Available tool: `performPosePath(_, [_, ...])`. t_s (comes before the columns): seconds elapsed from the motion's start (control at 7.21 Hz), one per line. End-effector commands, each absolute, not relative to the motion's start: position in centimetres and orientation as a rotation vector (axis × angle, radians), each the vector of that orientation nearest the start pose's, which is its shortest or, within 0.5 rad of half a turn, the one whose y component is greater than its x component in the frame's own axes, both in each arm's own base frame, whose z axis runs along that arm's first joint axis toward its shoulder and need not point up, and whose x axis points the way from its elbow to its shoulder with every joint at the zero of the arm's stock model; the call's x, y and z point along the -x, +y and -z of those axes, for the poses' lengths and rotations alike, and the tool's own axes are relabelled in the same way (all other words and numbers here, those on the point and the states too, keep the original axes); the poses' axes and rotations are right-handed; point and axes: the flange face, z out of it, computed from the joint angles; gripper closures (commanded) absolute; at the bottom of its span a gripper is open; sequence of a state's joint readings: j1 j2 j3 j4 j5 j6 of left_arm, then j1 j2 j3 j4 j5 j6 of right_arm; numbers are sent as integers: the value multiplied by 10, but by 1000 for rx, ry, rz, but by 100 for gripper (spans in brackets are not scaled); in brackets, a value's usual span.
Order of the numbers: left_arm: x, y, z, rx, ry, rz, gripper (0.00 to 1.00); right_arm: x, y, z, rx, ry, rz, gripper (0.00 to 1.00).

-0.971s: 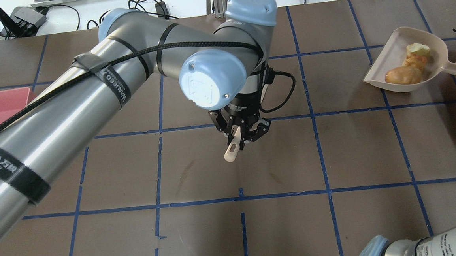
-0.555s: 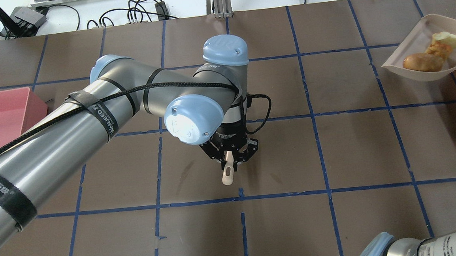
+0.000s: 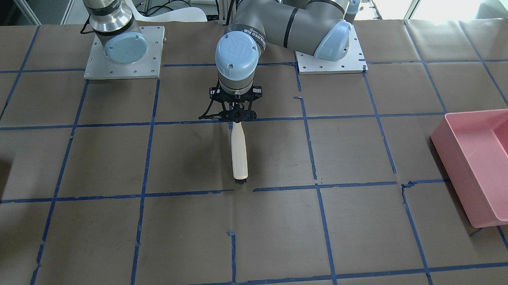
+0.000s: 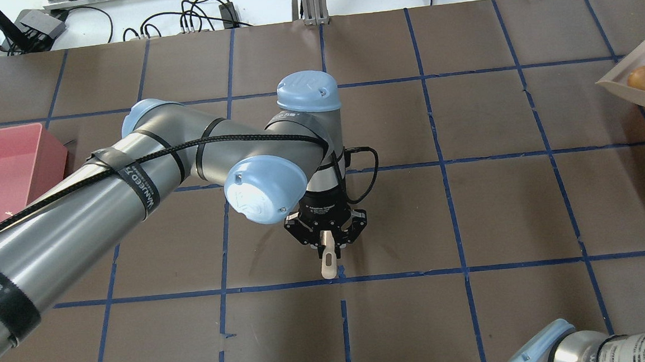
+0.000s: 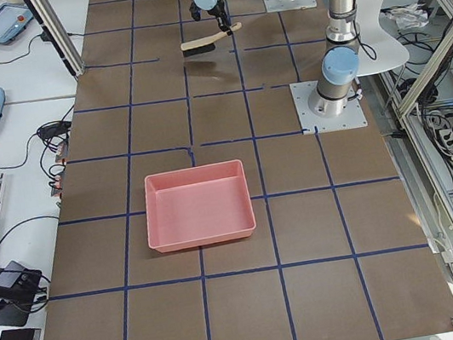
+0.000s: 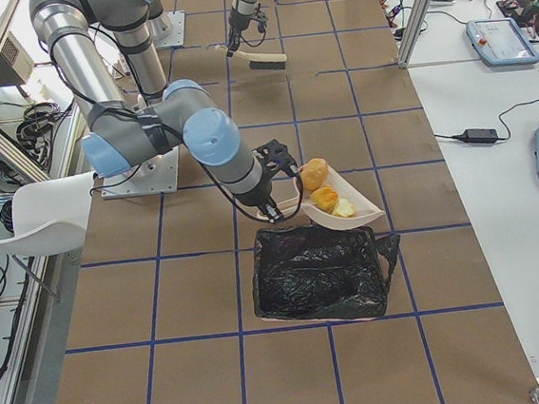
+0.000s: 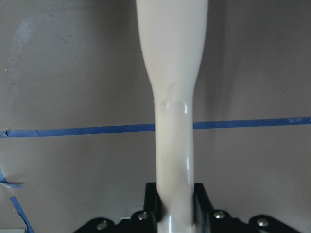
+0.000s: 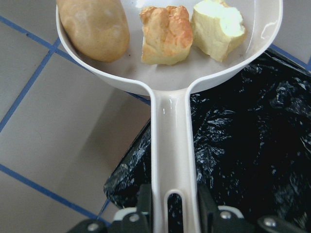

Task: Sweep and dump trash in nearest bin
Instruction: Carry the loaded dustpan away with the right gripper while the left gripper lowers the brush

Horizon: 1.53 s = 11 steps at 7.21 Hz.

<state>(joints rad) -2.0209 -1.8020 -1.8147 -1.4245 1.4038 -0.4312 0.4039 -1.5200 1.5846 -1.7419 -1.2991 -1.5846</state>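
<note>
Cream dustpan (image 8: 167,85), three trash pieces (image 8: 165,34) inside, handle pinched in right gripper (image 8: 174,200) above black-lined bin (image 6: 319,274). Left gripper (image 7: 175,196) clamped on brush (image 3: 238,150) over table (image 3: 371,223), well apart from dustpan.

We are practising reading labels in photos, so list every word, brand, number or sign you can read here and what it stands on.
"UR": logo on the blue joint cap of the left arm.
"WANJEED": black strap round that arm.
White print on the collar above the left gripper: too small to read.
Brush, dustpan: no text.
</note>
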Motion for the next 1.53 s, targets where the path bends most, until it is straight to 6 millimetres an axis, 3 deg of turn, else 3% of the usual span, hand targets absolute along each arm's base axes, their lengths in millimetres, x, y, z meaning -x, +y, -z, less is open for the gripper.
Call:
performPosePath(0.0, [364,-370,-273,-51,3123,-389,100,456,-286,-497,500,3114,435,90])
performPosePath(0.28, [360,-361,-248,-58,3108,-365,100,476,-262,-512,480,3137,433,91])
performPosePath(0.83, [358,-361,-231,-44,3071,-393,100,535,-222,-494,362,3158,256,92])
performPosePath(1.39, [358,-361,-223,-46,3057,-415,97,544,-211,-511,343,3202,117,92])
